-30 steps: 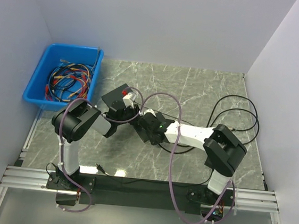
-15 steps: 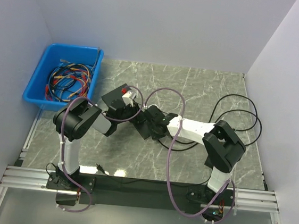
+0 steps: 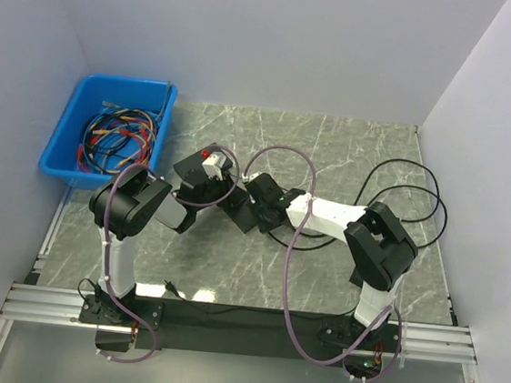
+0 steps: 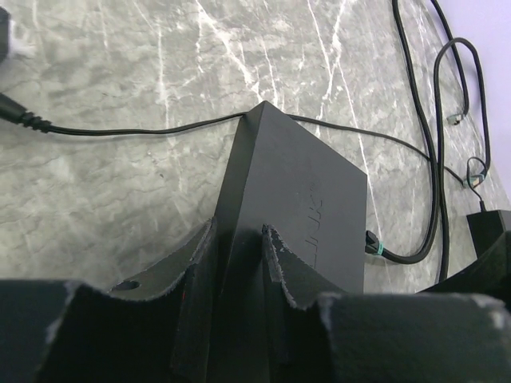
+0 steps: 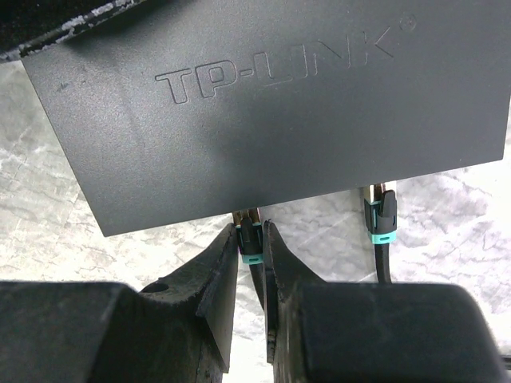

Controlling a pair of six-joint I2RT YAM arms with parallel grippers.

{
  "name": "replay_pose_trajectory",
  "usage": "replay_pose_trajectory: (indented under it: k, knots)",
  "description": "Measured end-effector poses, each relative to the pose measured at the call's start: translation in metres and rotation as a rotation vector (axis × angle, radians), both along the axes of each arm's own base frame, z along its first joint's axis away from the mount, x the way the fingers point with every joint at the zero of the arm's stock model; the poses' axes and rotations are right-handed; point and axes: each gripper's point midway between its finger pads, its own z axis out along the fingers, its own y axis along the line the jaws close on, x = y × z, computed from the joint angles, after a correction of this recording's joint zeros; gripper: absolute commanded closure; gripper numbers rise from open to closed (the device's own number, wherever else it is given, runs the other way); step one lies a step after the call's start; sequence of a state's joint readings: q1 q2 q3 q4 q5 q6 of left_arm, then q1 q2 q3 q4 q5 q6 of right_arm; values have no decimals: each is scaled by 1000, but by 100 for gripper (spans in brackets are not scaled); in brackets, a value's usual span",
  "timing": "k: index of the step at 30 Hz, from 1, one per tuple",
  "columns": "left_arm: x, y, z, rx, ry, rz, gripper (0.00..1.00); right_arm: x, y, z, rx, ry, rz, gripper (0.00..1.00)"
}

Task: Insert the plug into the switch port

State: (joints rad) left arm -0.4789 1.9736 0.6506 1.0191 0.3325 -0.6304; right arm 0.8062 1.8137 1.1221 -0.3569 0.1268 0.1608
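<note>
The switch (image 5: pixel 263 104) is a flat black TP-LINK box, tilted off the marble table. My left gripper (image 4: pixel 238 239) is shut on one edge of the switch (image 4: pixel 295 207). My right gripper (image 5: pixel 250 235) is shut on the plug (image 5: pixel 250 239), a black connector with a teal band. The plug's tip sits at the switch's port edge, and how deep it is in stays hidden under the casing. A second teal-banded plug (image 5: pixel 378 215) is seated in a port to the right. In the top view both grippers (image 3: pixel 222 188) (image 3: pixel 253 200) meet at mid-table and hide part of the switch.
A blue bin (image 3: pixel 125 82) with several coloured cables stands at the back left. Black cable loops (image 3: pixel 410 199) lie on the right of the table. A thin black cable (image 4: pixel 120 132) runs behind the switch. A black adapter (image 4: pixel 489 227) lies at the right.
My right arm has moved away from its base, bringing the plug up to the switch. The left gripper has shifted only slightly with the switch.
</note>
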Motion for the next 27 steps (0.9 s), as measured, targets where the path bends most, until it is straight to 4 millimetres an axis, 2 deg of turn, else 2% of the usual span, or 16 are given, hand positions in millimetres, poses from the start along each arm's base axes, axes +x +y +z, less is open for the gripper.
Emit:
replay_pose_trajectory:
  k: [13,19,27]
  knots:
    - [7,29,0,4,-10,114,76,15,19,0,16,45,83,100]
    - [-9,49,-1,-5,24,202,78,8,30,-1,92,57,119,100]
    - [-60,84,3,-22,98,335,77,-10,46,0,189,58,194,100]
